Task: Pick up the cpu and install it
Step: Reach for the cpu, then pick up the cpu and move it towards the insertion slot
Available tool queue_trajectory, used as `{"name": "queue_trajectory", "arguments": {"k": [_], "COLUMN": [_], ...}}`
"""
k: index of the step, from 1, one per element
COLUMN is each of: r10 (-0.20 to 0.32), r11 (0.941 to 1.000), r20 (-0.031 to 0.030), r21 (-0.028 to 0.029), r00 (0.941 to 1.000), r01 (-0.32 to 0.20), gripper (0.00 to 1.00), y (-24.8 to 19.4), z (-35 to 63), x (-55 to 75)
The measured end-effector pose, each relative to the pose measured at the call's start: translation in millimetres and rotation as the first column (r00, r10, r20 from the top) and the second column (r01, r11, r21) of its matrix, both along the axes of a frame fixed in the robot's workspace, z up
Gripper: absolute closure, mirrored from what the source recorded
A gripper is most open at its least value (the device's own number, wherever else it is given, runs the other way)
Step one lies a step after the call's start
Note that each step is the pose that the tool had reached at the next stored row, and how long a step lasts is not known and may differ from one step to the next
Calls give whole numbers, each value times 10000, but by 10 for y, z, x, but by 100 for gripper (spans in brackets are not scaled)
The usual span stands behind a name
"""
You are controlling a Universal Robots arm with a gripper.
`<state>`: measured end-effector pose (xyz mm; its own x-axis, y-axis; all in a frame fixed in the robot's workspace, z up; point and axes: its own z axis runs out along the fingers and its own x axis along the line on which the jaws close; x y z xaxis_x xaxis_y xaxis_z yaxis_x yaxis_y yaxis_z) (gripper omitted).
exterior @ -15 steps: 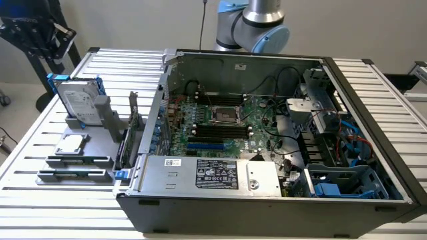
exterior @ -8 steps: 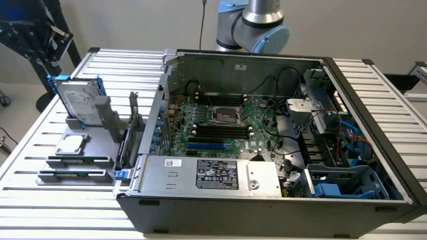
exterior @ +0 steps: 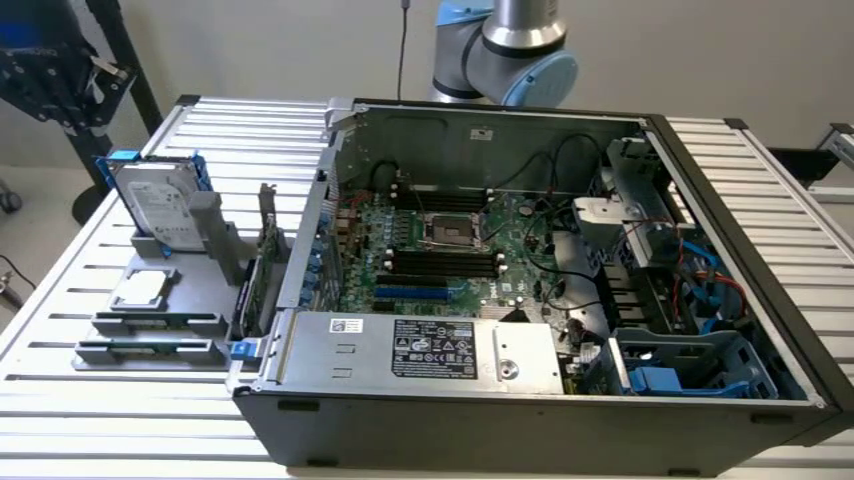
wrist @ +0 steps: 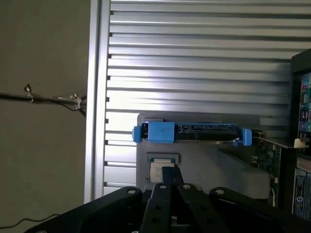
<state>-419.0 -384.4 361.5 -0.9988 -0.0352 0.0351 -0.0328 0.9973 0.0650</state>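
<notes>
- While your gripper [wrist: 168, 171] hangs clenched, it holds nothing.
- You see the cpu [wrist: 155, 170] lying well below it, untouched, on the grey holder [wrist: 209, 165].

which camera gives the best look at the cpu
The exterior view: the cpu lies whole and uncovered on the grey holder, beside the open computer case. In the wrist view the shut gripper hangs in front of the cpu and covers part of it.
</notes>
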Motion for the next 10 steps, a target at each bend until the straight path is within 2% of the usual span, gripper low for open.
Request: {"name": "queue_trajectory", "arguments": {"k": [10], "r10": [126], "r11": [9999], "r20": [0], "r21": [-5], "r00": [9999], "r01": [-126], "gripper": [89], "y": [6], "z": [-4], "x": [-30]}}
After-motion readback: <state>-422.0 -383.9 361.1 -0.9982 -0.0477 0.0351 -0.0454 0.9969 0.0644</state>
